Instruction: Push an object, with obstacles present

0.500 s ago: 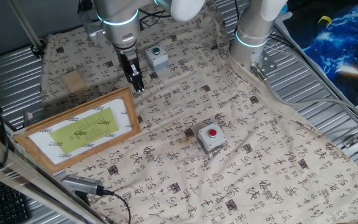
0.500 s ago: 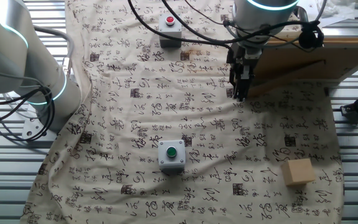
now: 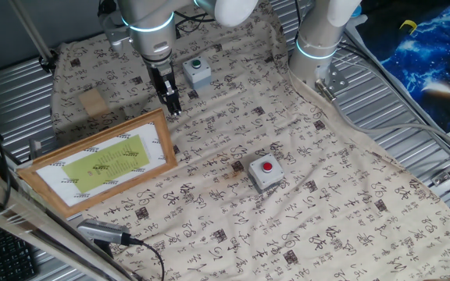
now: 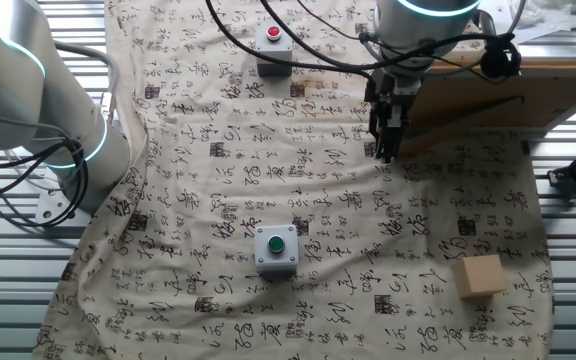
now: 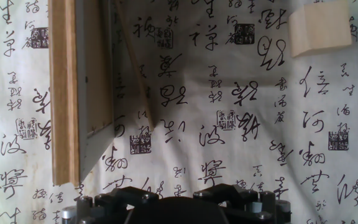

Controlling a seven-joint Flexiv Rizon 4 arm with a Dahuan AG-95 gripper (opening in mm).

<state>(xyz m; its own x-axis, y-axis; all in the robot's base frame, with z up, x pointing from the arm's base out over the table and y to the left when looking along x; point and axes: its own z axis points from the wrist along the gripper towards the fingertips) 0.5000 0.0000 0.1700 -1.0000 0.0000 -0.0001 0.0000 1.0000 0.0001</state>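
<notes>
The light-tan wooden block [image 3: 92, 101] lies on the printed cloth at the far left, also in the other fixed view [image 4: 480, 276] and at the hand view's top right [image 5: 319, 30]. My gripper [image 3: 172, 106] [image 4: 384, 150] points down well above the cloth, beside the far right corner of the wood-framed yellow-green picture [image 3: 100, 160] [image 4: 488, 95] [image 5: 64, 93]. Its fingers look pressed together and empty. The block is well to its left. The grey box with the green button [image 3: 197, 71] [image 4: 275, 249] is close by. The grey box with the red button [image 3: 266, 172] [image 4: 273, 45] sits mid-cloth.
A second arm's base [image 3: 317, 51] [image 4: 38, 110] stands at the cloth's edge. A grey cabled tool [image 3: 104, 232] lies at the front left. Ribbed metal table [image 3: 412, 101] surrounds the cloth. Only the gripper's dark body [image 5: 173, 208] shows in the hand view.
</notes>
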